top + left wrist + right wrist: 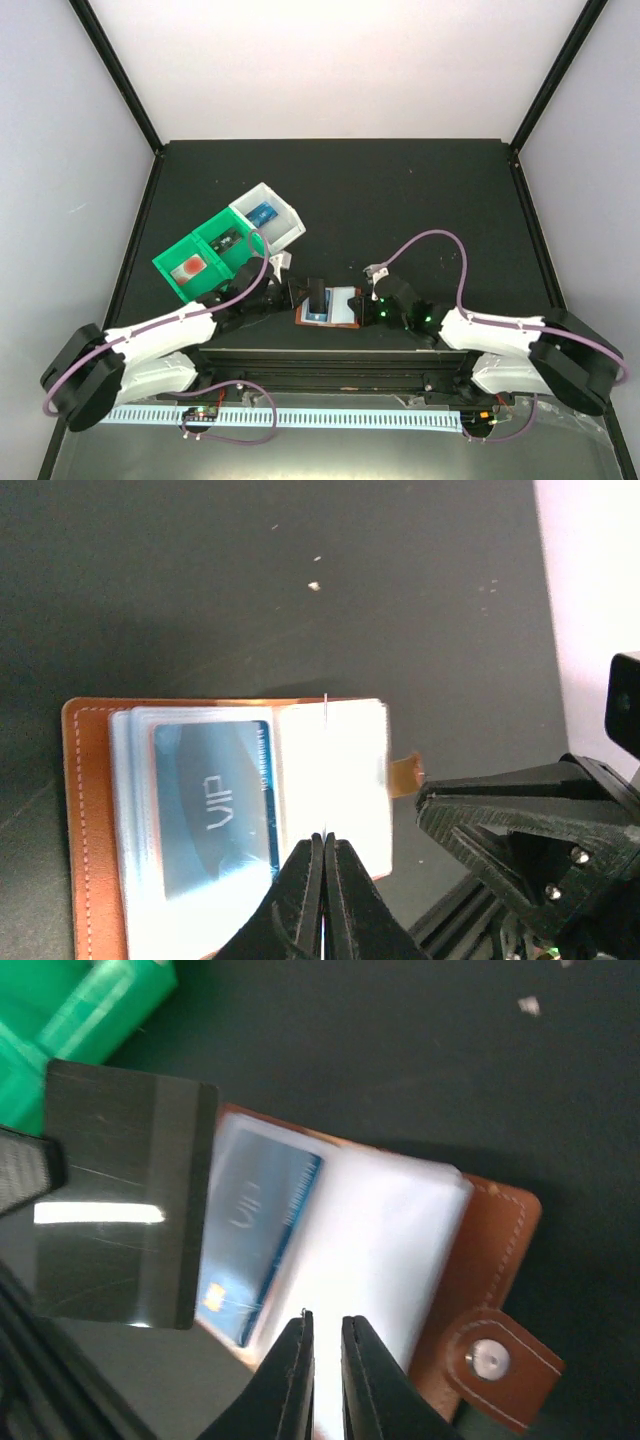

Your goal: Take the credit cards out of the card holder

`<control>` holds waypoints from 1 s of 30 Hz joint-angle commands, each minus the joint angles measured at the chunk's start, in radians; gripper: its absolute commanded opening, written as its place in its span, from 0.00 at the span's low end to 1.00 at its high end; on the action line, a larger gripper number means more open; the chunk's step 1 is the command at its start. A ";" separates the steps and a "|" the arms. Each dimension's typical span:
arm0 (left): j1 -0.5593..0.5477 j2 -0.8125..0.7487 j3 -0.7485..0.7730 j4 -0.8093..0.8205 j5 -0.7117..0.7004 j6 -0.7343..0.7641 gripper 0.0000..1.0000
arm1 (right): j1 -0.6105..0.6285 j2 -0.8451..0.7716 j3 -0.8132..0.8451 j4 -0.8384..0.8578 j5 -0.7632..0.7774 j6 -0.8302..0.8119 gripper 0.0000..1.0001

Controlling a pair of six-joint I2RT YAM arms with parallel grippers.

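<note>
the left gripper (pixel 322 845) pinches the dark card (pixel 125 1200) upright, clear of the open card holder (pixel 95 810) lying flat between the arms, while the right gripper (pixel 323 1322), barely parted, sits over its clear pockets (pixel 380 1230), probably steadying it, with a blue card (pixel 210 810) inside.

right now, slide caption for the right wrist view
dark card held above the open holder, blue card in its pocket
</note>
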State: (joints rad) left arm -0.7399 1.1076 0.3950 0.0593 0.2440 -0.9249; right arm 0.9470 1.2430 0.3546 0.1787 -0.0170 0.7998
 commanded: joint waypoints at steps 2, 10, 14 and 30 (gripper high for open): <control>0.011 -0.120 -0.012 -0.034 -0.022 0.066 0.02 | 0.001 -0.138 0.089 -0.143 -0.028 -0.064 0.13; -0.024 -0.267 -0.093 0.158 -0.047 0.317 0.02 | -0.001 -0.237 0.246 -0.382 -0.089 0.186 0.28; -0.061 -0.354 -0.106 0.215 -0.099 0.475 0.02 | -0.002 -0.261 0.339 -0.531 -0.074 0.399 0.33; -0.192 -0.402 -0.149 0.288 -0.213 0.886 0.02 | -0.002 -0.256 0.513 -0.630 -0.132 0.670 0.46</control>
State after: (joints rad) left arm -0.9062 0.6895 0.2432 0.3065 0.0761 -0.1486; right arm 0.9466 0.9932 0.8440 -0.4332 -0.1585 1.3941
